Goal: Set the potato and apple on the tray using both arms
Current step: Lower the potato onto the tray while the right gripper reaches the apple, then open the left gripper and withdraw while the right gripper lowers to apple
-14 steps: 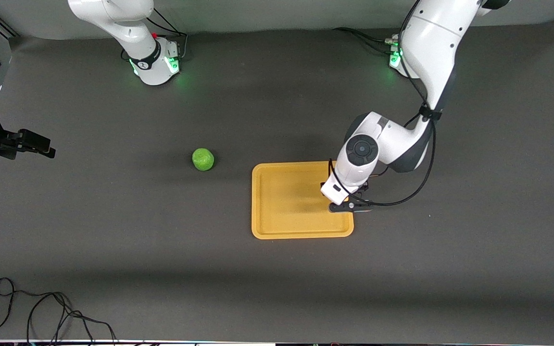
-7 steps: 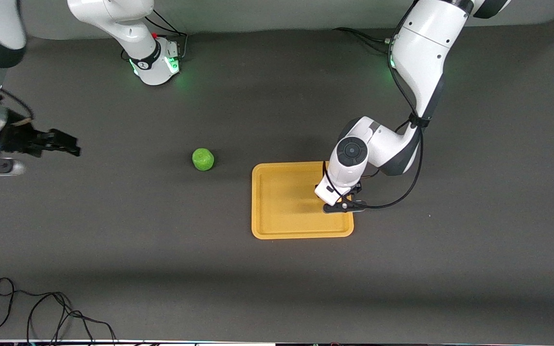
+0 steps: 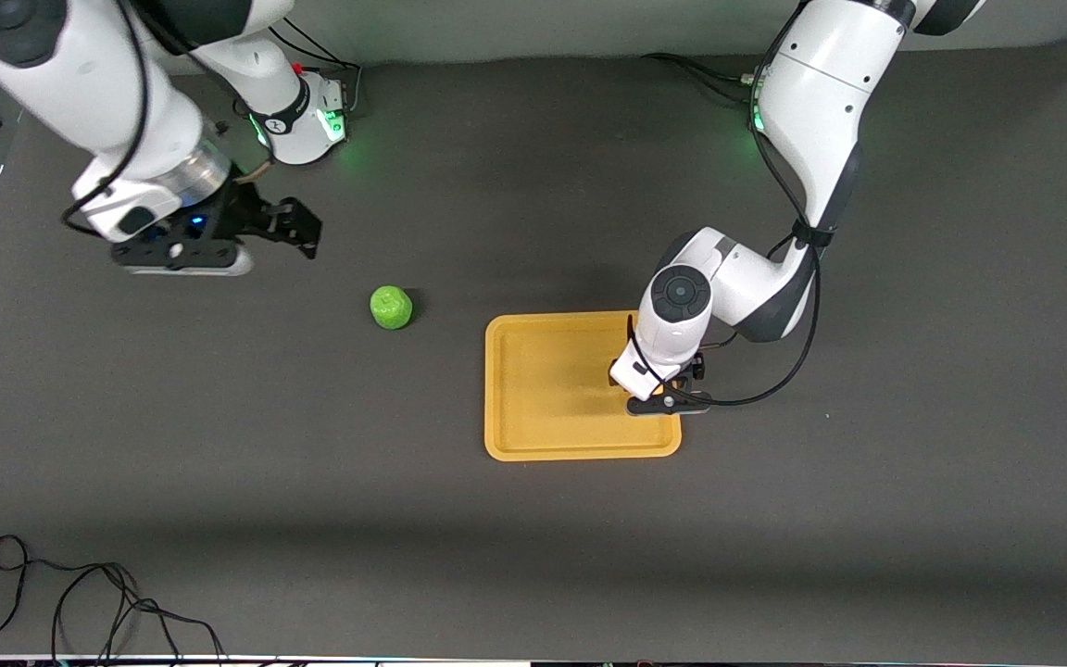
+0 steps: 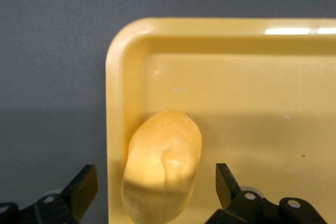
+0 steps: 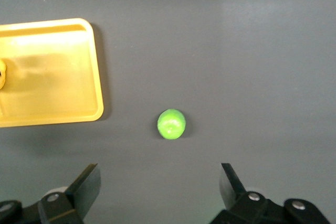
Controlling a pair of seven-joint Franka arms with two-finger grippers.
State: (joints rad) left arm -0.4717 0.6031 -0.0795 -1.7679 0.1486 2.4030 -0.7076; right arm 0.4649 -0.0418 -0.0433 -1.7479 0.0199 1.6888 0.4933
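- The potato (image 4: 163, 166) is lying in the tray (image 3: 543, 445), against the rim at the tray's edge toward the left arm's end of the bench.
- The left gripper (image 4: 157, 192) is hovering low over that spot, its fingers spread wide on either side of the potato and not touching it.
- The apple (image 3: 391, 307) is sitting on the dark bench mat (image 3: 533, 556), near the tray, toward the right arm's end.
- The right gripper (image 3: 297, 227) is hanging over bare mat near the right arm's base, fingers parted and gripping nothing; in its wrist view the apple (image 5: 171, 124) is showing between the fingertips.
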